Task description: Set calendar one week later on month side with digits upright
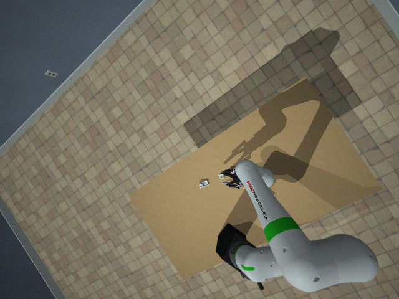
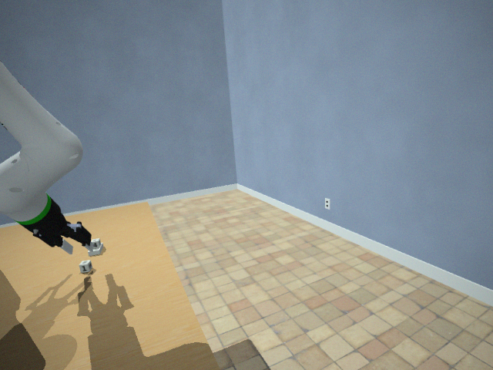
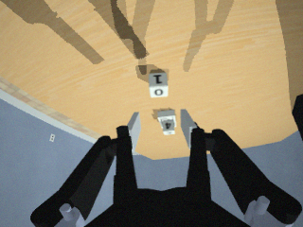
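Note the gripper (image 1: 222,179) (image 2: 78,247) (image 3: 160,118) with jaws spread, pinching nothing. Find the loose cube (image 1: 221,176) (image 2: 85,267) (image 3: 158,84) on the table (image 1: 193,205) (image 2: 131,247) (image 3: 227,85), outside the tray (image 1: 201,185) (image 2: 95,252) (image 3: 166,113); see the other cube (image 2: 95,243) (image 3: 168,126) at the tray
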### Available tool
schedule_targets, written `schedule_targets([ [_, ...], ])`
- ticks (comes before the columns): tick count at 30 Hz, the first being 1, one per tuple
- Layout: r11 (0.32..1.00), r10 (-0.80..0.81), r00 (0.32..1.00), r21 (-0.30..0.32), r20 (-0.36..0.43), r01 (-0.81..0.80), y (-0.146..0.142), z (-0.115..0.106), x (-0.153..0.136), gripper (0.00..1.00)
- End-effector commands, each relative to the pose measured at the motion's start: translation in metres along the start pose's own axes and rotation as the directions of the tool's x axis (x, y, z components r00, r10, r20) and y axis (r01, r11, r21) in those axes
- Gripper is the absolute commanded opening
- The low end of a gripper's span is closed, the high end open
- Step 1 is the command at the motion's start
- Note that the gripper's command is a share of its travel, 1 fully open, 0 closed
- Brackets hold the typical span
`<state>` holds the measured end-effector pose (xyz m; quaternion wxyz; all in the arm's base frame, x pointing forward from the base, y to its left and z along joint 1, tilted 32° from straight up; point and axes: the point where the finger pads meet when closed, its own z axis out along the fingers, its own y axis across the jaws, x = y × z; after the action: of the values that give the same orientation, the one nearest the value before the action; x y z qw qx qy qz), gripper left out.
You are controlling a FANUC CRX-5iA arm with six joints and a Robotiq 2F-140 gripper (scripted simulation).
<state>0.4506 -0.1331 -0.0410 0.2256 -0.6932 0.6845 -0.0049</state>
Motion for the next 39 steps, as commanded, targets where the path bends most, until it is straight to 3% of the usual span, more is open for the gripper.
schedule_targets([
  [1,1.0,0.0,1.0,0.0,0.0,0.0,0.0,-0.003,-0.003,0.4],
  [11,1.0,0.001,1.0,-0.003,-0.006,-0.001,0.001,-0.004,-0.004,0.4],
  [19,0.999,0.016,0.989,-0.038,-0.144,-0.022,0.013,-0.003,0.002,0.4],
  [27,1.0,0.004,0.97,-0.011,-0.244,-0.007,0.004,-0.004,-0.004,0.4],
  [39,1.0,0.001,0.964,-0.003,-0.267,-0.003,0.001,-0.004,-0.01,0.4],
])
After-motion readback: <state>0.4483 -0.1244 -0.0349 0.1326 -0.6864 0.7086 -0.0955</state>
